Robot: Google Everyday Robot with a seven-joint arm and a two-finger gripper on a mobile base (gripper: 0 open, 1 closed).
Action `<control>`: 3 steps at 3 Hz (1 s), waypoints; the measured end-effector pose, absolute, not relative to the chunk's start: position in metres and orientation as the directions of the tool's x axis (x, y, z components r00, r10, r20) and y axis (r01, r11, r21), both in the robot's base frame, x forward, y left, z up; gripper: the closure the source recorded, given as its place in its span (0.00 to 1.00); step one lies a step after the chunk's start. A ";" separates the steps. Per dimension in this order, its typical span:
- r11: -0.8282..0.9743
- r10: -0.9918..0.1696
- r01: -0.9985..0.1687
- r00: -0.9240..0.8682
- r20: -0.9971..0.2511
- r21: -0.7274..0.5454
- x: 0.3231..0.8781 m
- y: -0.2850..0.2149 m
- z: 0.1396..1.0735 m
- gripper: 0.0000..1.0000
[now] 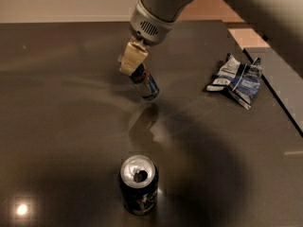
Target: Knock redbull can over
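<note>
The redbull can (pixel 145 83) is slim, blue and silver with a red mark. It leans steeply, top to the upper left and base to the lower right, just over the dark table (pixel 57 126). My gripper (pixel 132 59), with tan-padded fingers (pixel 131 60), is at the can's top end and shut on it. The arm comes down from the upper right. The can's top is hidden behind the fingers.
A wider dark navy soda can (pixel 138 185) stands upright near the front, its top open. A crumpled blue-and-white snack bag (pixel 236 81) lies at the right. The table's right edge (pixel 279 98) runs diagonally behind the bag.
</note>
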State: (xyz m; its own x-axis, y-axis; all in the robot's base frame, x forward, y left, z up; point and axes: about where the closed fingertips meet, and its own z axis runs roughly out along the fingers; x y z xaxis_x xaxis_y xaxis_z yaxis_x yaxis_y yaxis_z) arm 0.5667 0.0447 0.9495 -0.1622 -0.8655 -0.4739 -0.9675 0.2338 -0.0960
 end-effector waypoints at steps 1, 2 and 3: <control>0.156 -0.917 -0.983 -0.109 -0.384 -0.093 0.553 0.029 0.939 1.00; 0.055 -0.953 -0.994 -0.025 -0.303 -0.092 0.542 0.023 0.929 1.00; -0.024 -0.969 -0.996 0.044 -0.243 -0.084 0.536 0.023 0.918 1.00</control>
